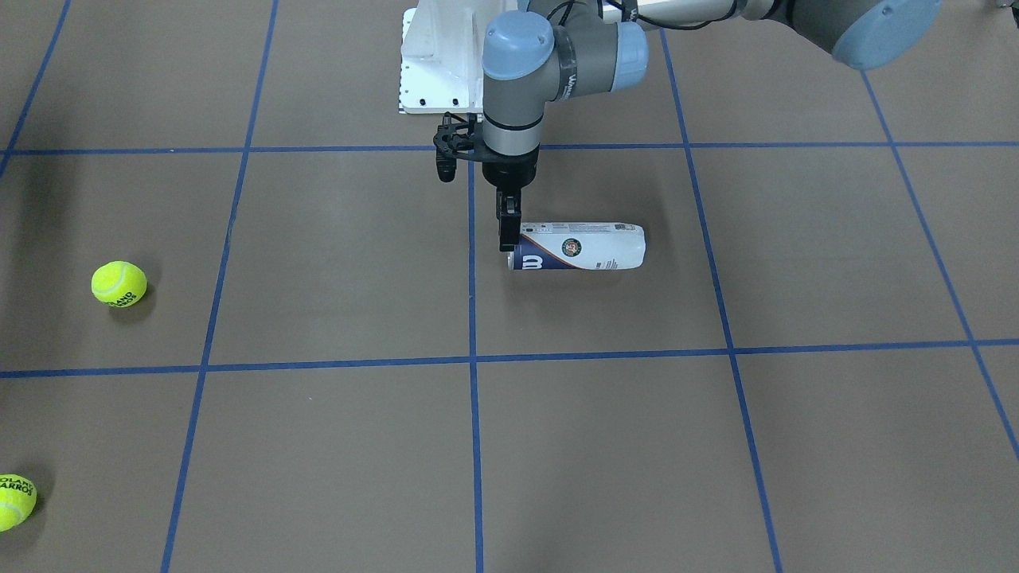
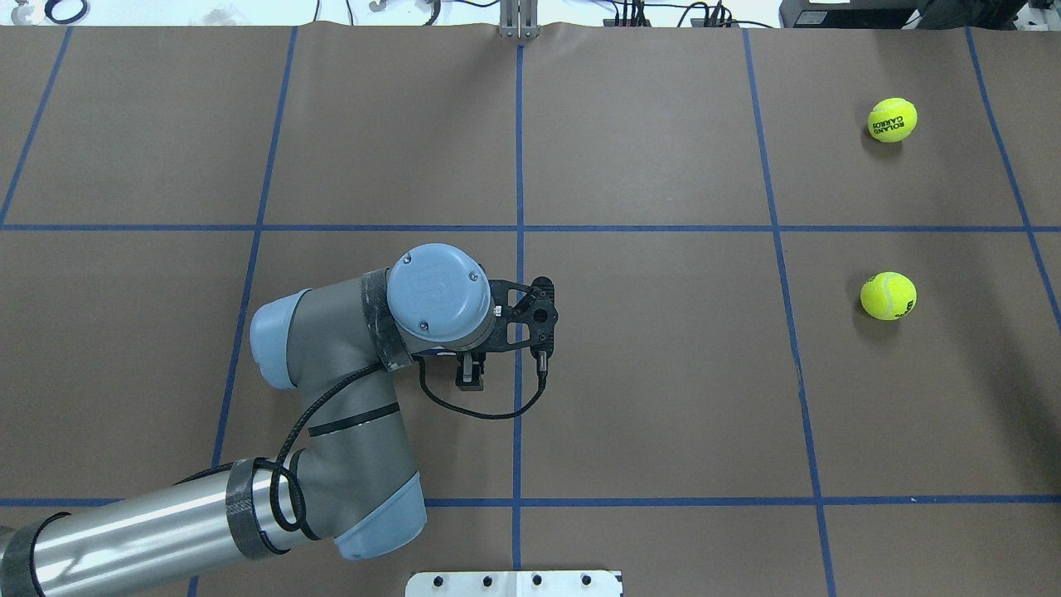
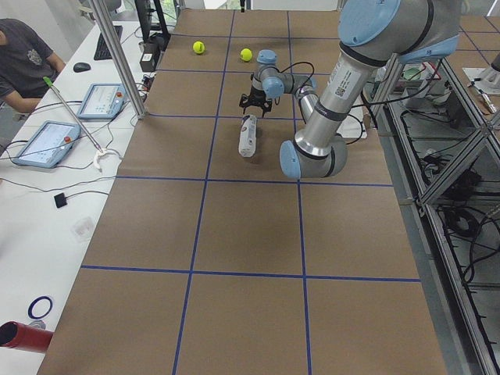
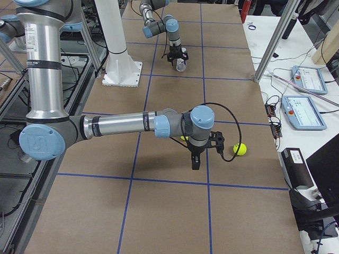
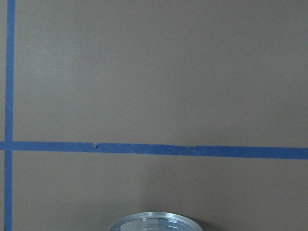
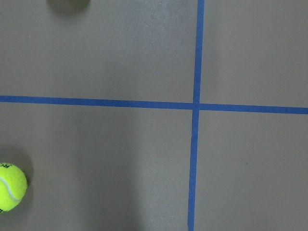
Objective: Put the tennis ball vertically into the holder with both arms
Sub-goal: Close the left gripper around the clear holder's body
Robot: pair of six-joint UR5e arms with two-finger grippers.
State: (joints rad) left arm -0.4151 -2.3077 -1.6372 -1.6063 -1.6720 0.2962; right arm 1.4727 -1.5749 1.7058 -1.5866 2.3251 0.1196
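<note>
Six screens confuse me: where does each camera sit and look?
Front: across the table, facing the white base; left arm, holder.
Overhead: above that base, looking forward and down; left arm.
Exterior left: table's end; left arm nearest.
Exterior right: opposite end; right arm nearest.
Left wrist: faces the table; holder's rim, no arm.
Right wrist: faces the table; one ball, no arm.
Front and overhead share both tennis balls.

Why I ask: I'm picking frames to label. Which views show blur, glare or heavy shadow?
Front-facing view: sharp, a soft shadow under the holder. Overhead view: crisp, no glare on the table. Left wrist view: slightly soft, the holder's rim cropped at the bottom edge. Right wrist view: a tennis ball cropped at the left, dim shadow beside it.
</note>
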